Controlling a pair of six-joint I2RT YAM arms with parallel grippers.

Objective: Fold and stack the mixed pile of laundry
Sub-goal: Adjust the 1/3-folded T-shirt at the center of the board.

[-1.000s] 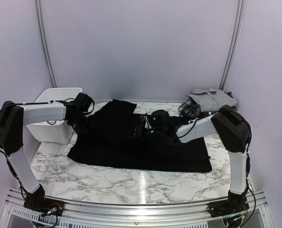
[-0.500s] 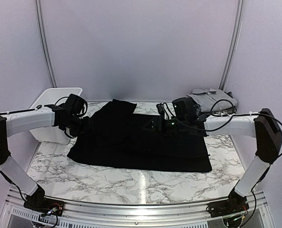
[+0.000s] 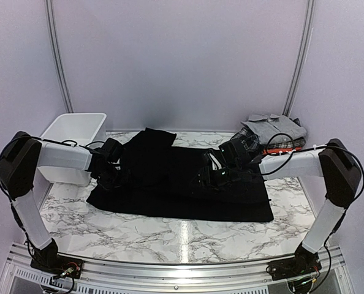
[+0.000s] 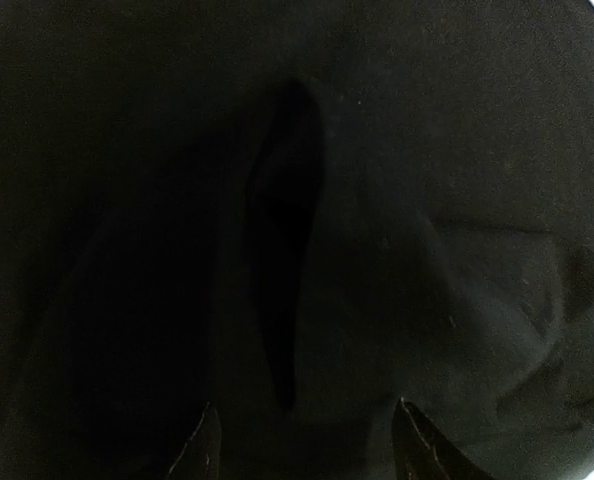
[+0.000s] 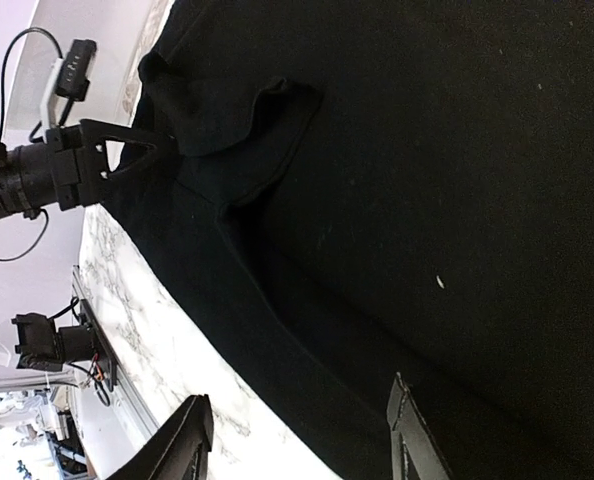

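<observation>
The large black cloth [image 3: 176, 187] lies spread over the middle of the marble table [image 3: 170, 233], with a folded flap at its back left. My left gripper [image 3: 111, 173] hangs low over the cloth's left part. In the left wrist view it is open [image 4: 307, 440], with only black cloth [image 4: 427, 200] and a dark crease beneath it. My right gripper [image 3: 210, 175] is low over the cloth's middle. It is open too [image 5: 297, 432], hovering above the cloth with nothing between its fingers. A grey shirt [image 3: 274, 125], a plaid piece [image 3: 248, 139] and a red-pink piece [image 3: 272, 149] lie at the back right.
A white basket [image 3: 72, 135] stands at the back left, close behind my left arm. Bare marble [image 5: 167, 330] runs along the front of the cloth. The table's metal rail [image 3: 170, 269] borders the near edge, and purple walls close in the back and sides.
Both grippers have opened wider. The left one moved forward and down over the cloth's left part. The right arm stretched out low and its gripper shifted slightly right and forward.
</observation>
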